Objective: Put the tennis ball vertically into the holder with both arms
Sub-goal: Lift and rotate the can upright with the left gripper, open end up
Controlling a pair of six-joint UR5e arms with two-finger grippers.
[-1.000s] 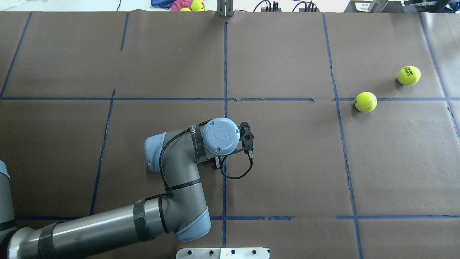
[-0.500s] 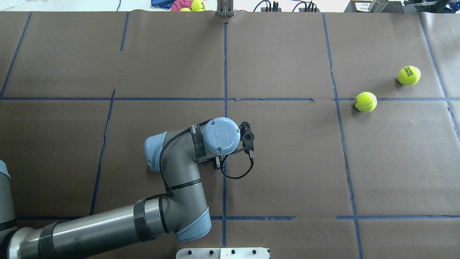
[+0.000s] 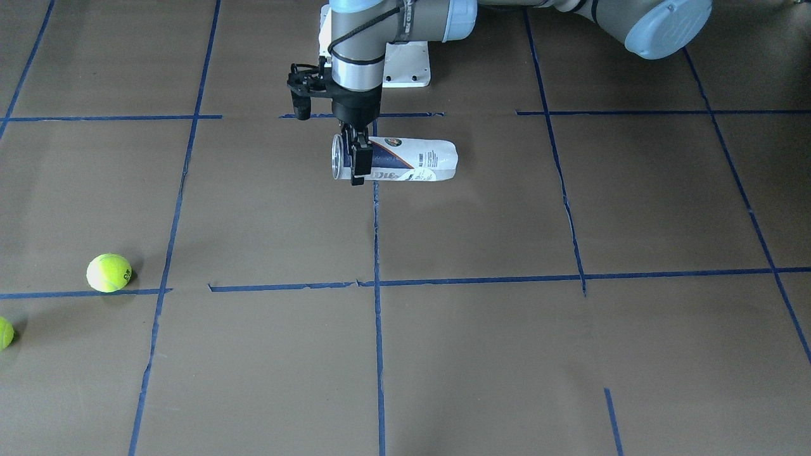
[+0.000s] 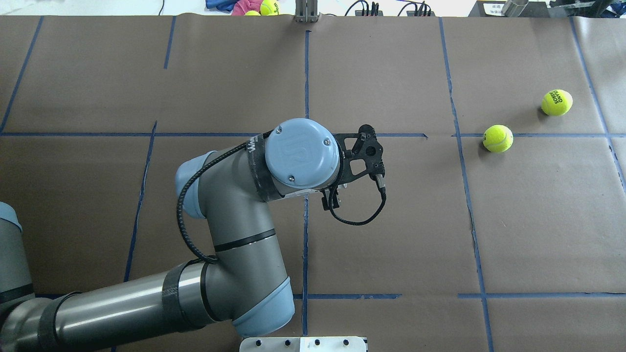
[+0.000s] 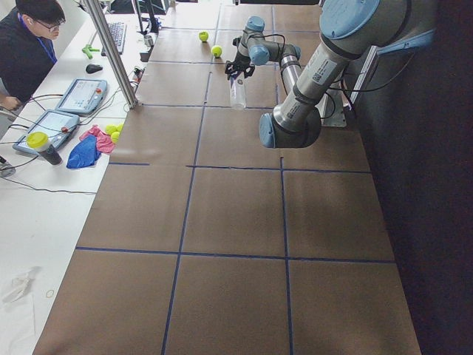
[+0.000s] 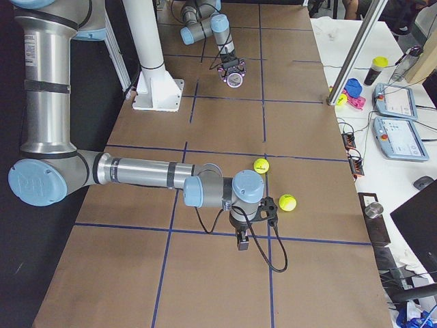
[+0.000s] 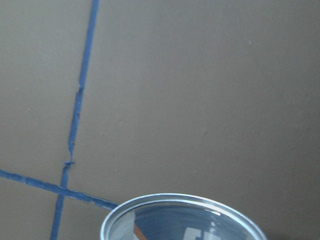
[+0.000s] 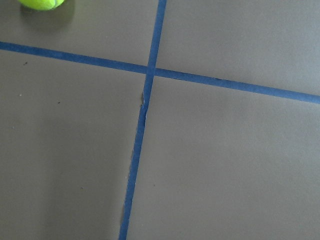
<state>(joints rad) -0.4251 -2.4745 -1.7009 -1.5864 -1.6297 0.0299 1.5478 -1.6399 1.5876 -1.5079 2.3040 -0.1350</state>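
The holder (image 3: pixel 405 158), a white-labelled Wilson can, is horizontal with its metal-rimmed mouth toward the table's right half. My left gripper (image 3: pixel 355 166) is shut on it near the mouth and holds it above the table. The left wrist view shows its rim (image 7: pixel 175 220). In the overhead view the arm hides the can. Two tennis balls (image 4: pixel 498 138) (image 4: pixel 556 102) lie on the table's right side. My right gripper (image 6: pixel 239 240) hangs above the table near them. I cannot tell whether it is open. One ball (image 8: pixel 40 4) shows in the right wrist view.
Brown paper with blue tape lines covers the table. The white pedestal base (image 3: pixel 405 63) stands at the robot's edge. A metal post (image 4: pixel 306 12) and spare balls with cloth (image 4: pixel 266 7) sit at the far edge. An operator (image 5: pixel 29 37) sits at the side bench.
My left arm has risen toward the overhead camera and shifted away from the robot and slightly right. The two tennis balls have not moved.
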